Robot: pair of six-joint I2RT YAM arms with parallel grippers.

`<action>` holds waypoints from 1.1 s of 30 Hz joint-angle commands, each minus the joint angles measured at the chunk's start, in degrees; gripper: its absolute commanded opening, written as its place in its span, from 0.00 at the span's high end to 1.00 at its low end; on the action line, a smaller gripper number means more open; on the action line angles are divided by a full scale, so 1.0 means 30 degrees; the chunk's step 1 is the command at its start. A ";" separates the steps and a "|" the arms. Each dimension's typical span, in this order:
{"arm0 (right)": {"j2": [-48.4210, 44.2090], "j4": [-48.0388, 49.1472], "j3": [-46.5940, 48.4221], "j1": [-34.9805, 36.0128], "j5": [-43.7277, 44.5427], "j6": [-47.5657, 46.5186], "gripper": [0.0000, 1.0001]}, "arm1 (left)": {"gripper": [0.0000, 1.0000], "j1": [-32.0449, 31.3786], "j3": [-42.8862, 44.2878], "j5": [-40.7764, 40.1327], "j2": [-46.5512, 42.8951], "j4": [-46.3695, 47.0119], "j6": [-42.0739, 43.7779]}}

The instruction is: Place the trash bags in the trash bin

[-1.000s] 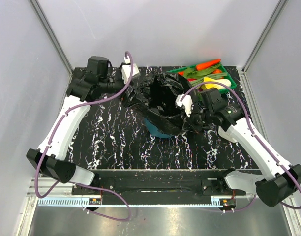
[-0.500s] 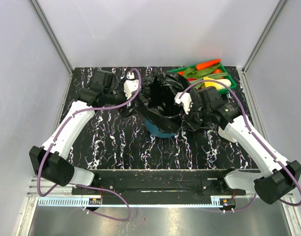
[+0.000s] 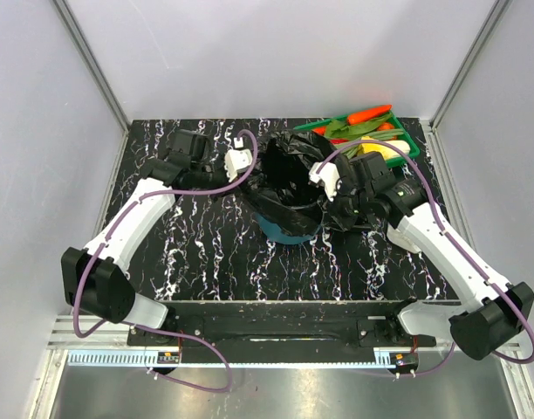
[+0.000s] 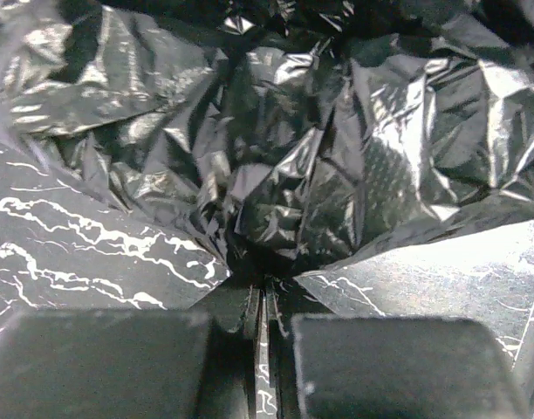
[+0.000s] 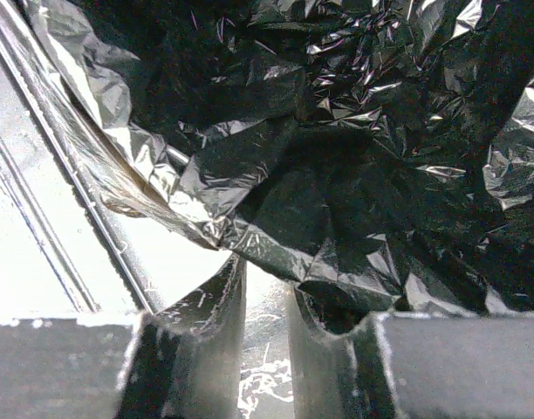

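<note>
At the middle of the marbled worktop [image 3: 206, 253], the trash bags [image 3: 293, 170] are lying draped over the mouth of the trash bin [image 3: 281, 232]. They are sagging partly inside and spilling over its rim towards both arms (only a crescent of the bin's smooth teal wall is showing beneath). The left gripper [image 4: 265, 292] is sitting at the bags' left edge with its jaws almost together, and the film is gathering to a point right at their tips, so it appears to be pinching a fold. The right gripper [image 5: 265, 271] is showing a narrow gap, with a creased edge of film lying across its tips, seemingly caught there. The bags are looking feather-light, limp and slippery: thin glossy black film, crumpled into sharp glinting wrinkles, likely to billow and spring back. A bunched fold is probably offering a surer hold than a single flat layer, which could be sliding free. A green vegetable tray [image 3: 410, 141] is sitting behind the right arm.
</note>
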 commanded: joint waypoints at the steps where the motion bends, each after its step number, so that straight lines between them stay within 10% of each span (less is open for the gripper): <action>1: 0.0406 0.0317 0.0729 0.0135 0.0333 -0.0052 0.73 | 0.96 0.0129 -0.0563 0.0403 -0.0108 0.0746 0.0807; 14: 0.0348 0.0698 0.0230 0.0106 0.0714 -0.0169 0.95 | 0.94 0.0100 -0.2176 -0.0592 -0.0224 0.2795 0.0515; 16: 0.0260 0.0640 0.0260 0.0164 0.0859 -0.0140 0.95 | 0.74 0.0100 -0.2206 -0.0739 -0.0341 0.2943 0.0457; 24: -0.0267 -0.1523 0.1926 0.0135 0.0482 -0.1075 0.57 | 0.01 0.0188 -0.0685 -0.0858 -0.0810 0.2067 0.0251; 27: -0.0472 -0.3163 0.3069 0.0135 -0.0134 -0.1865 0.37 | 0.01 0.0218 0.0310 -0.0739 -0.0986 0.0868 0.0426; 33: -0.0561 -0.6389 0.6525 0.0135 -0.0984 -0.3128 0.34 | 0.01 0.0334 0.1777 -0.1179 -0.1513 -0.2617 0.2327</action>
